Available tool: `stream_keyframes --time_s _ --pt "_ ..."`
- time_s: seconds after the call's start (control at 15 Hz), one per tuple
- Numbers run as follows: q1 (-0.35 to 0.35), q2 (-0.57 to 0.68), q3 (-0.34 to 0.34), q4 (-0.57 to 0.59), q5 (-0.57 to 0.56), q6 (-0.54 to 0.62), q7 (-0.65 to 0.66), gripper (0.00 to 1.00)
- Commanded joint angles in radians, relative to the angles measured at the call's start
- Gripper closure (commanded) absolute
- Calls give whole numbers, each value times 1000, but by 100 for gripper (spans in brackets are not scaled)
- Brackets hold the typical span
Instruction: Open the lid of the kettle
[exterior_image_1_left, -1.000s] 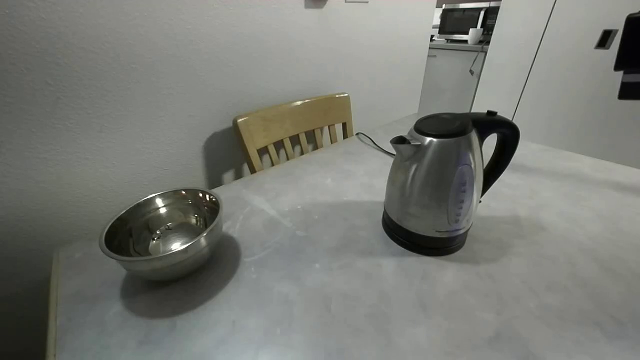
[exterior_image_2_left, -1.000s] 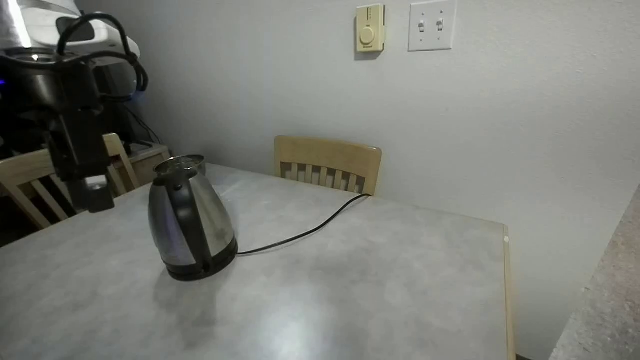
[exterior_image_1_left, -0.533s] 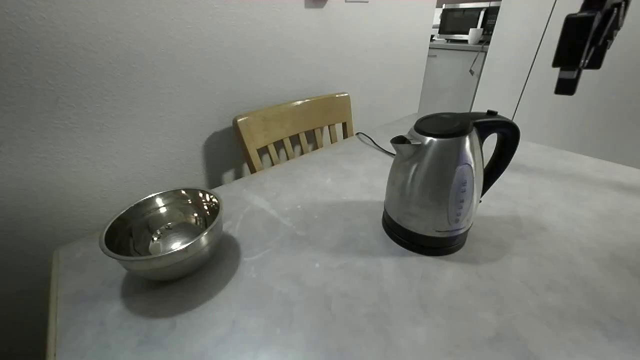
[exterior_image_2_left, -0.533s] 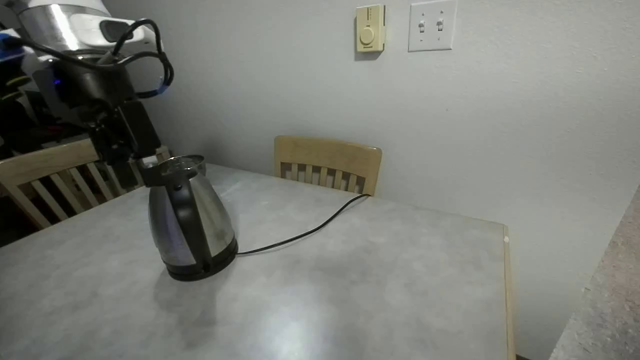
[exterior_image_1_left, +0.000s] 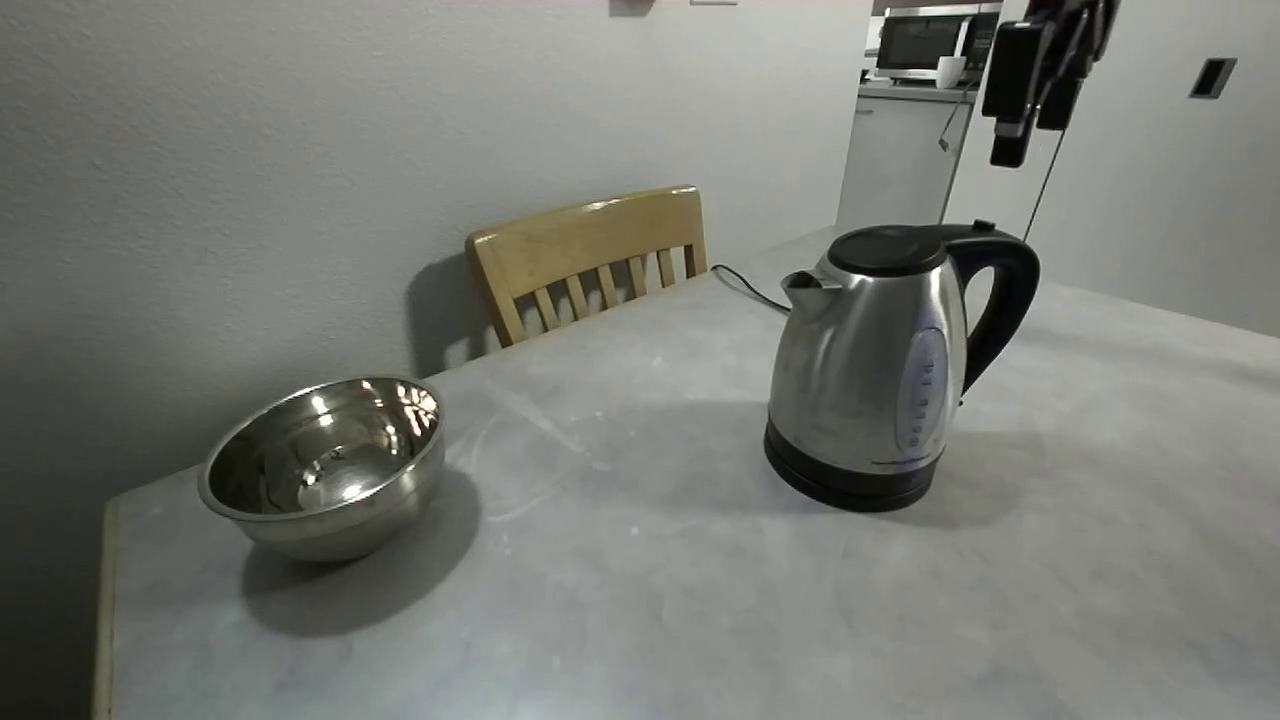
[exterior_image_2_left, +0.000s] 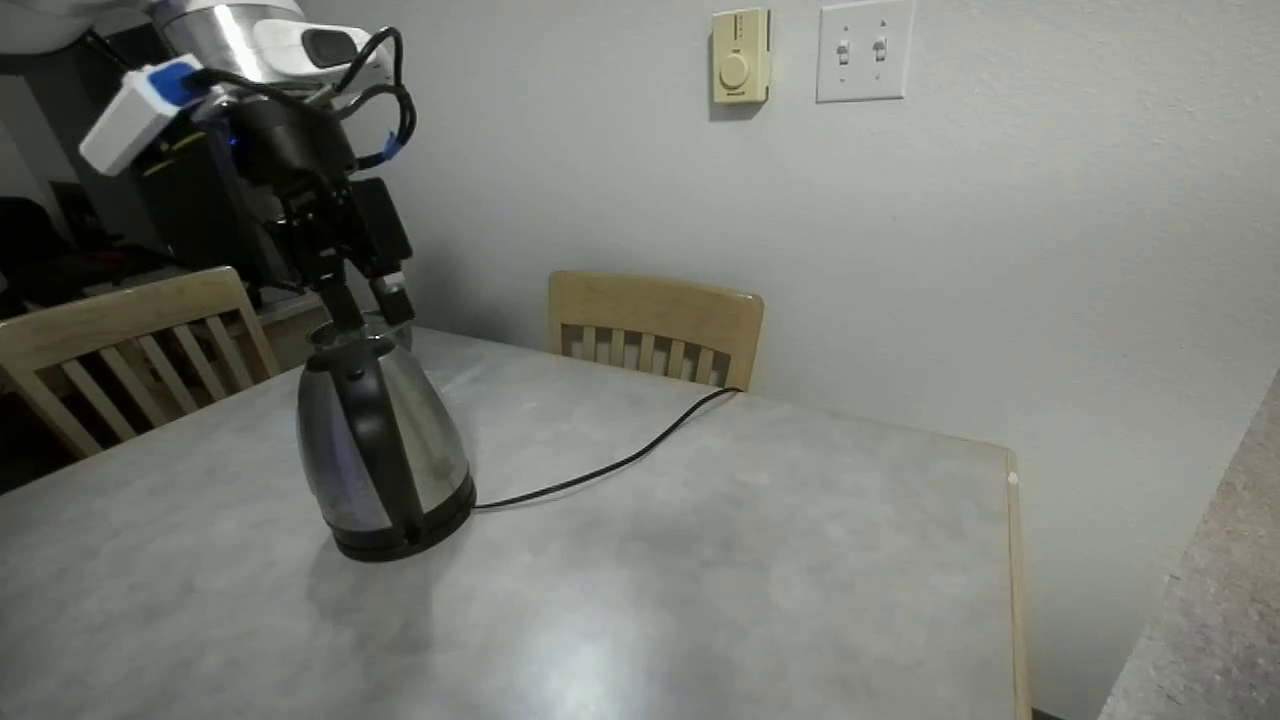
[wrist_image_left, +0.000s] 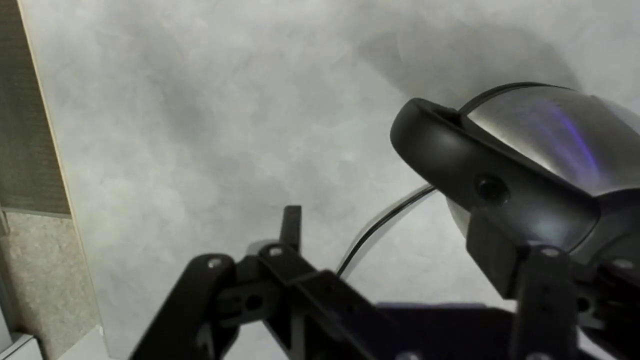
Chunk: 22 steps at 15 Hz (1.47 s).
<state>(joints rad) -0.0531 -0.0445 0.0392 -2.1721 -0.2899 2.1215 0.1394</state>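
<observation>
The brushed steel kettle (exterior_image_1_left: 850, 370) stands upright on the grey table; it also shows in an exterior view (exterior_image_2_left: 435, 450) and at the right of the wrist view (wrist_image_left: 540, 130). Its round black lid (exterior_image_1_left: 887, 250) lies flat and shut on top. The black curved handle (exterior_image_1_left: 1010, 300) has a button (wrist_image_left: 492, 190) at its top. My gripper (exterior_image_1_left: 1033, 130) is open and empty, above the handle side of the kettle. In the wrist view the fingers (wrist_image_left: 392, 240) are wide apart, and the right one overlaps the handle's top. It appears apart from the kettle. The lid is mostly hidden there.
A shiny metal bowl (exterior_image_1_left: 325, 480) stands on the table beyond the kettle's spout side. A black cord (exterior_image_2_left: 610, 470) runs from the kettle base to the table edge by a wooden chair (exterior_image_2_left: 655, 290). Another chair (exterior_image_2_left: 150, 300) stands at the far end. A wall borders the table.
My gripper has moved towards the kettle: leftward in one exterior picture, rightward in another. It now hangs over the kettle's handle side. The kettle, lid and bowl have not moved.
</observation>
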Motion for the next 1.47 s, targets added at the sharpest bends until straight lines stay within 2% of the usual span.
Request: stream_keyframes --time_s 0.0,0.47,0.6,0.8,1.27,1.4 --pt "19 90 -16 88 15 9 -41 46" --pt "46 226 -5 205 172 -56 -126 96" --pt "54 227 -11 208 184 -83 -83 100" --pt "60 205 -20 198 171 -98 -19 100" --pt "75 190 -12 208 197 -248 47 100" --pt "76 184 -15 199 199 -247 57 100"
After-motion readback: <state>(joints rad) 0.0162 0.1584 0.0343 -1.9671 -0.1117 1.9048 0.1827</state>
